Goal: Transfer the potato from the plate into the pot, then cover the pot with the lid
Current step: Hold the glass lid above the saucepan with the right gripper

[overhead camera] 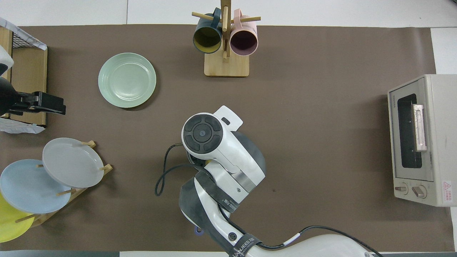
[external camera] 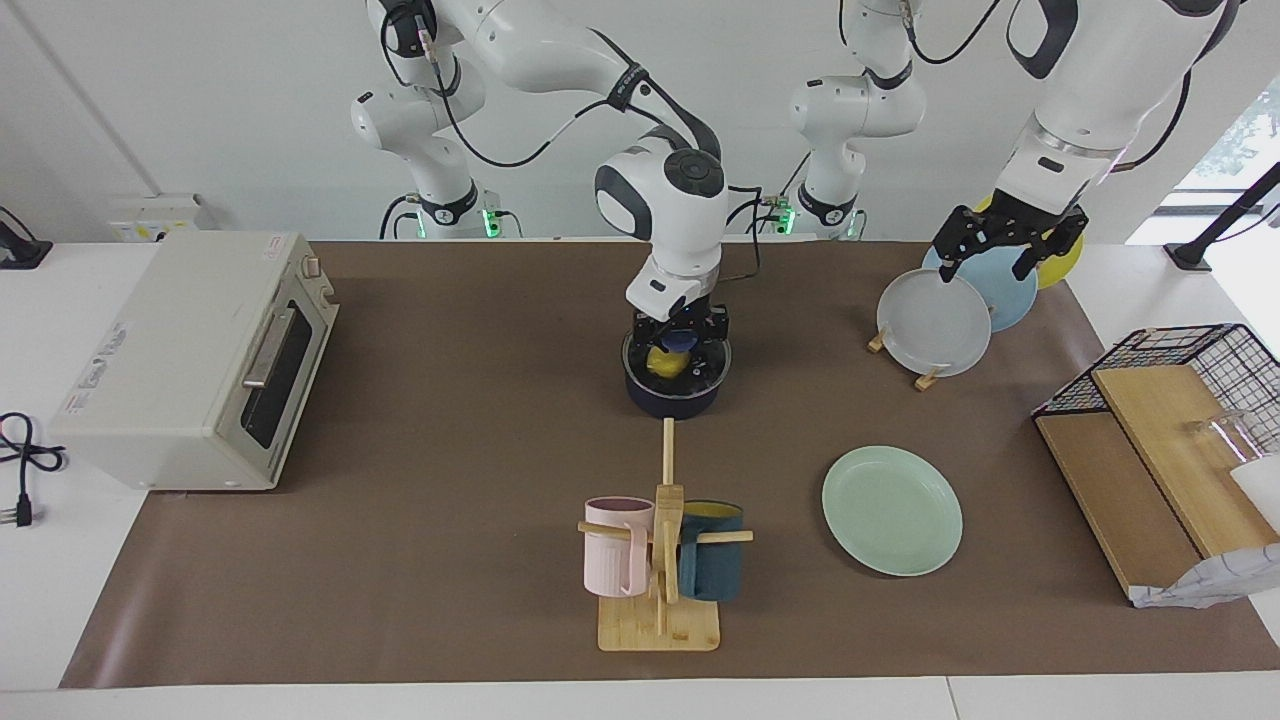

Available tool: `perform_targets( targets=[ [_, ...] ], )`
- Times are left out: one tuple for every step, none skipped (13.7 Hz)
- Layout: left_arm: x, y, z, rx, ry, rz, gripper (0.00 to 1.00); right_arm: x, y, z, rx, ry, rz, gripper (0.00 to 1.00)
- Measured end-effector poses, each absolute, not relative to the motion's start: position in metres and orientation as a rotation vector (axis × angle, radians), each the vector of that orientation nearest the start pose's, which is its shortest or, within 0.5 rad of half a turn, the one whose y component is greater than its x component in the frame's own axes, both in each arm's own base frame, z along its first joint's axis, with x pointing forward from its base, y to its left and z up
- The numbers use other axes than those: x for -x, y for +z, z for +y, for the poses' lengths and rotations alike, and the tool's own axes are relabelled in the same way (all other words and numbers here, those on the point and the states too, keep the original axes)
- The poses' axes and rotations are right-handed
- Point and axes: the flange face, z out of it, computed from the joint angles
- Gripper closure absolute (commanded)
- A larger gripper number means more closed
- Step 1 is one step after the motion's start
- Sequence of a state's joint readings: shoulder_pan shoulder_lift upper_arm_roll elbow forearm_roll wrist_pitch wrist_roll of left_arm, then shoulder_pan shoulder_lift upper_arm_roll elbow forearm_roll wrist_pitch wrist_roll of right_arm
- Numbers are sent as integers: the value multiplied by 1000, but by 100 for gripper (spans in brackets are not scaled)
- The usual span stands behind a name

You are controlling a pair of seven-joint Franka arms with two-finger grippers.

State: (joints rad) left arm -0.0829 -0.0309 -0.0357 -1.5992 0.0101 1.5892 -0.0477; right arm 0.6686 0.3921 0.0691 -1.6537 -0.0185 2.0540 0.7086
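Glass lid [external camera: 677, 362] sits on the pot [external camera: 672, 394], its knob pinched by the right tool [external camera: 679, 336].

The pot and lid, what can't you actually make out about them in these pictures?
- Overhead view: the pot, lid and potato are almost wholly hidden under the right arm's wrist.
- Facing view: the right claw covers the lid's knob; shut on it, seemingly.
- Facing view: whether the lid sits fully on the pot's rim is too small to tell.
- Pot handle: hidden in both views.
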Motion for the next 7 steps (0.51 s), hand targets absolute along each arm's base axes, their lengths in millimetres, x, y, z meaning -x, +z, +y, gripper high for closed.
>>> perform_targets(
  targets=[
    [-543, 633, -64, 3130, -42, 112, 0, -495, 385, 444, 3129, 5, -50, 100],
    [-542, 634, -65, 3130, -41, 113, 0, -493, 382, 444, 3132, 13, -51, 100],
    [-541, 634, -66, 3130, -39, 116, 0, -492, 381, 443, 3134, 16, -53, 100],
    [-541, 634, -67, 3129, -33, 120, 0, -491, 380, 443, 3135, 17, -54, 100],
    [-540, 634, -68, 3129, -26, 123, 0, -491, 380, 443, 3136, 18, -55, 100],
    [-539, 632, -68, 3129, -18, 125, 0, -490, 380, 443, 3138, 18, -56, 100],
    [-538, 631, -68, 3128, -3, 124, 0, -490, 380, 442, 3139, 17, -57, 100]
  ],
)
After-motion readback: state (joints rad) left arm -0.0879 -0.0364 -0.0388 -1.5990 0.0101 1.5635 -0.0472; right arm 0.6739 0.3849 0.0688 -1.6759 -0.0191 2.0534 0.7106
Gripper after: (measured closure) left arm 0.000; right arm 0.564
